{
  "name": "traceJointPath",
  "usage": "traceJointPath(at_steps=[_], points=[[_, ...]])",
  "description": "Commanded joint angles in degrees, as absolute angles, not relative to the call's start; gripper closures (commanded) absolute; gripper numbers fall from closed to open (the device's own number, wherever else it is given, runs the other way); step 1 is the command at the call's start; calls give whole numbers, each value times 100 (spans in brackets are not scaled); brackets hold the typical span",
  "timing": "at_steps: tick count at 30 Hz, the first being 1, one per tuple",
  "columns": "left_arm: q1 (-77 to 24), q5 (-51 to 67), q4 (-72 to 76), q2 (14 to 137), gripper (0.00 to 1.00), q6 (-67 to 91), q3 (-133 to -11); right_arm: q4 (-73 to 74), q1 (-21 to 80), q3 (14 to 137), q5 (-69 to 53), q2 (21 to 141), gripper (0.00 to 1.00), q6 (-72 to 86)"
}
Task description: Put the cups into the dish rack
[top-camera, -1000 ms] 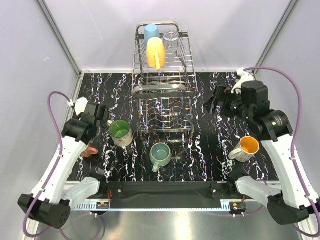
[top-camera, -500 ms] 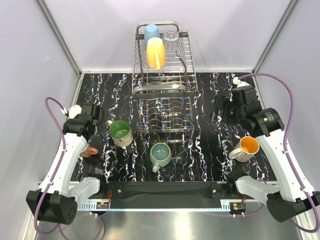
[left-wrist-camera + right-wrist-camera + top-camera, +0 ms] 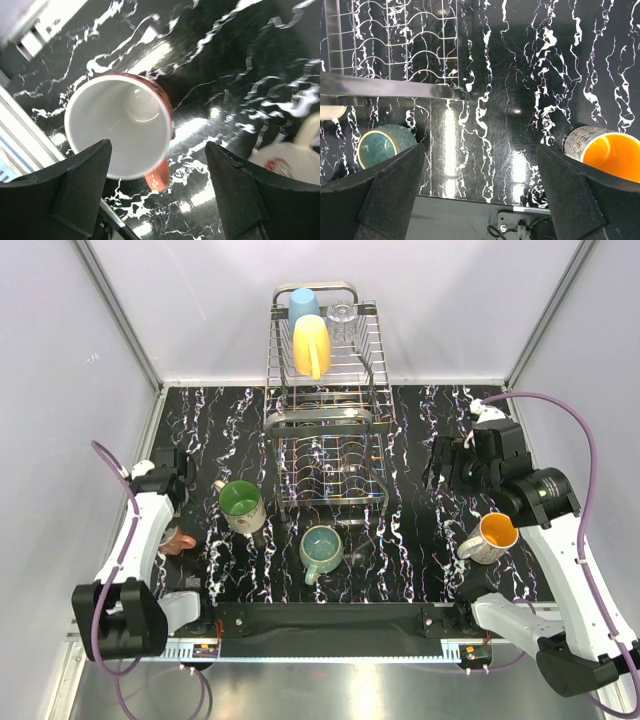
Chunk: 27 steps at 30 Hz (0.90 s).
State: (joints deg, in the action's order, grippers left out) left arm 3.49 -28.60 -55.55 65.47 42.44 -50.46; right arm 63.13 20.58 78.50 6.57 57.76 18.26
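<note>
Salmon-pink mug (image 3: 120, 125): pink-red outside, white inside, with a small pink handle. Stands mouth up on the black table (image 3: 240, 60) with white streaks, by its left edge and toward the near side. Sits under the left gripper (image 3: 157, 150), not touching it. Fingers (image 3: 85, 185) spread wide, holding nothing. Rim closer to one finger and partly hidden behind its tip in the wrist view; handle in the gap between the two fingers.

Cream mug with green inside (image 3: 240, 502) upright just to the right of the pink one, close to the low shelf of the dish rack (image 3: 318, 417).

Teal-green mug (image 3: 320, 546) upright in front of the rack. Mug with orange inside (image 3: 494, 534), grey-white outside, upright on the right side of the table. Right gripper (image 3: 480, 150) up over the table between those two, fingers very wide apart, holding nothing and touching neither.

Up in the top basket of the rack: light blue tumbler (image 3: 303, 304) at the back, yellow-orange cup (image 3: 311, 343) right in front of it, clear glass (image 3: 342, 316) beside them.
</note>
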Motion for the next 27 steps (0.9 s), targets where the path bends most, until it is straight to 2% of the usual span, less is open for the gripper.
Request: traceJointPath(at_steps=[1, 13, 18, 20, 21, 24, 25, 27], points=[[641, -2611, -5055, 6697, 20, 4482, -4774, 6223, 2074, 7796, 405, 5625, 0, 1600], [1151, -2101, -4544, 7110, 34, 4605, -4447, 6073, 2074, 7743, 202, 5520, 0, 1573], [1186, -2153, -4544, 7032, 51, 4614, -4430, 6117, 2074, 7752, 272, 5546, 0, 1573], [1195, -2197, -4561, 7005, 55, 4605, -4430, 6135, 2074, 7778, 290, 5546, 0, 1591], [1195, -2215, -4562, 6996, 62, 4605, -4447, 6152, 2074, 7778, 307, 5546, 0, 1582], [1222, -2206, -4544, 6996, 74, 4553, -4465, 6161, 2074, 7770, 351, 5563, 0, 1600], [1230, -2189, -4553, 7005, 84, 4544, -4482, 6170, 2074, 7770, 378, 5572, 0, 1600], [1239, -2162, -4588, 7005, 97, 4526, -4509, 6205, 2074, 7770, 395, 5581, 0, 1617]])
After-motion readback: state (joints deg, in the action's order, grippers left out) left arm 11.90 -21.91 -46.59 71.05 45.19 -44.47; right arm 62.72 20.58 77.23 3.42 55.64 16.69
